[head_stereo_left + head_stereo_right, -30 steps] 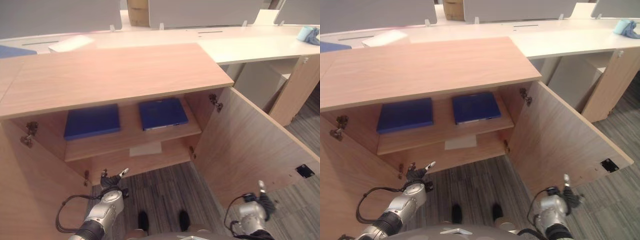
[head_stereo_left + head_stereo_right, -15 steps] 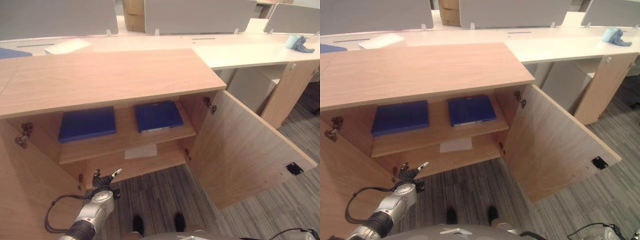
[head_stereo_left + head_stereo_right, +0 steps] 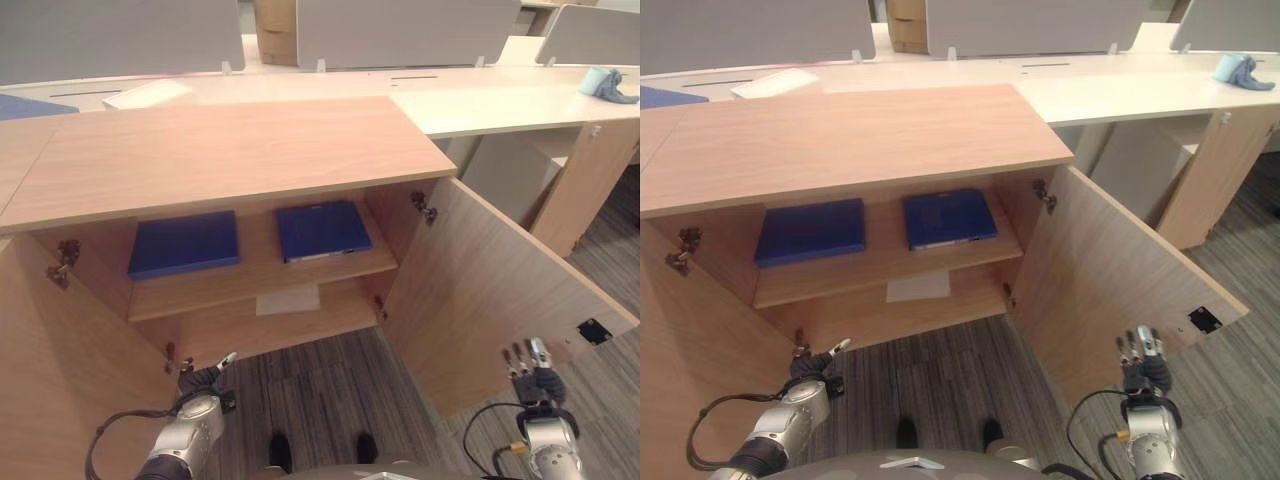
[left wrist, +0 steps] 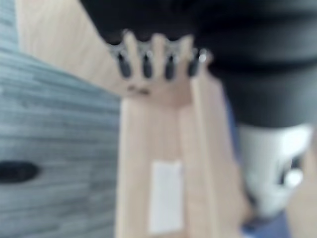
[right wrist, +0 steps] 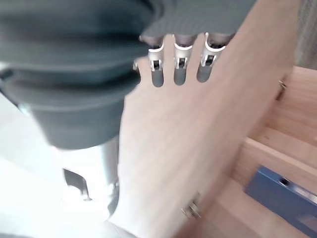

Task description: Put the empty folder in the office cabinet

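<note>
Nearest, low by the floor: left hand (image 3: 205, 382) and right hand (image 3: 535, 372), fingers straight, holding nothing, right one just before the open right door (image 3: 490, 290). Farther back, on the cabinet (image 3: 230, 150) shelf (image 3: 255, 275): two blue folders (image 3: 185, 243) (image 3: 322, 229) lying flat, side by side. Below: a white sheet (image 3: 288, 299).

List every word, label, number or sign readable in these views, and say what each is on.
None can be read.
Right blue folder on the cabinet shelf: pale strip along its front edge, too small to read.
White sheet under the shelf: no print visible.
Right door: a dark plate, no legible marking.
</note>
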